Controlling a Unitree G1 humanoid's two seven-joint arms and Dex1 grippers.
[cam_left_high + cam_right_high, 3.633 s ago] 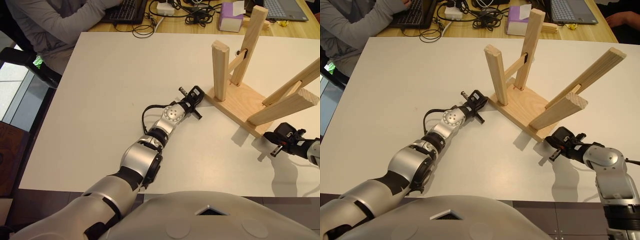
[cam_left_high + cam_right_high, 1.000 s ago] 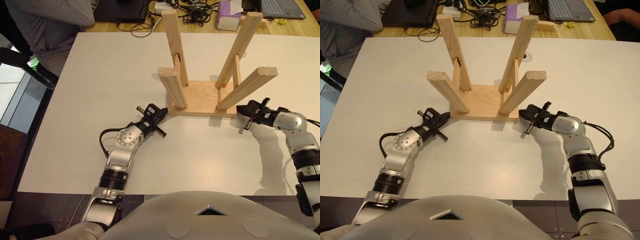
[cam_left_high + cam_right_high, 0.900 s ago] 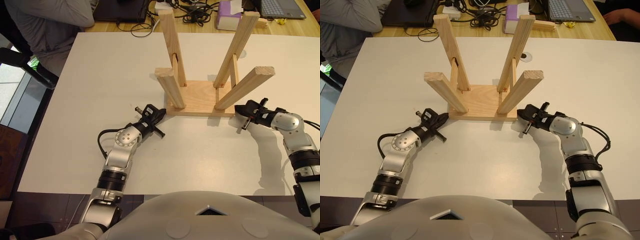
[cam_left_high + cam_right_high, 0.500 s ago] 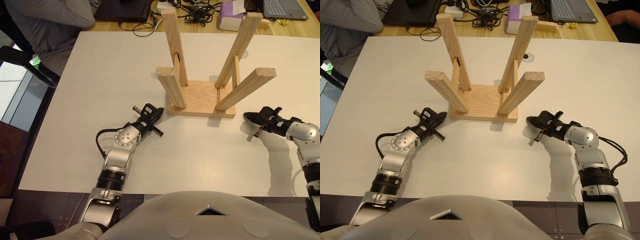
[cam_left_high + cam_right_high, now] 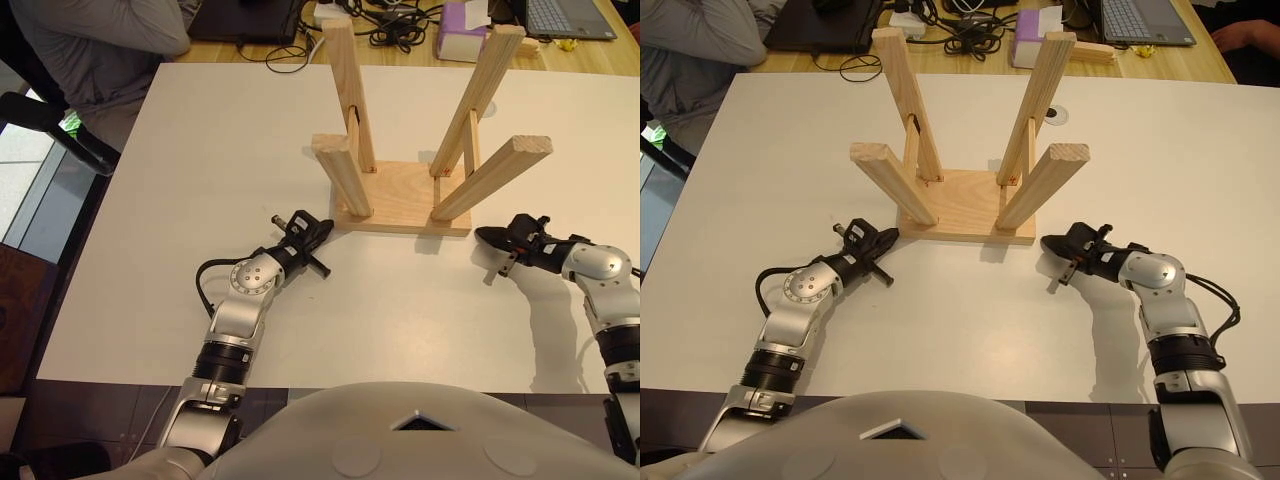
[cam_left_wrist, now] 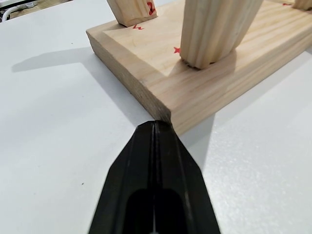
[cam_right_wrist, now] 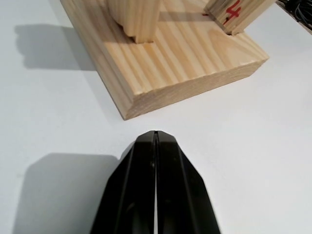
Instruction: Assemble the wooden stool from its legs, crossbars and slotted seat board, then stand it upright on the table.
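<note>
Plainly, the wooden stool (image 5: pixel 400 195) stood upside down on the white table (image 5: pixel 200 150), a little toward 1 o'clock from the table's middle. Its seat board (image 5: pixel 965 215) lay flat on the tabletop and all four legs pointed upward, splaying outward: two taller-looking ones at the far side (image 5: pixel 343 95) (image 5: pixel 476 95) and two at the near side (image 5: pixel 345 178) (image 5: pixel 490 178). Red pen marks showed where the legs met the board.

The left gripper (image 5: pixel 322 226) lay low over the table at the board's 8 o'clock corner. Its two black fingers (image 6: pixel 141 161) were pressed together with nothing between them, the tip right up against the corner's edge; actual contact could not be told for sure.

The right gripper (image 5: pixel 482 236) sat at the board's 4 o'clock corner, fingers (image 7: pixel 168 170) likewise pressed together and empty, with a strip of bare table between its tip and the wood
</note>
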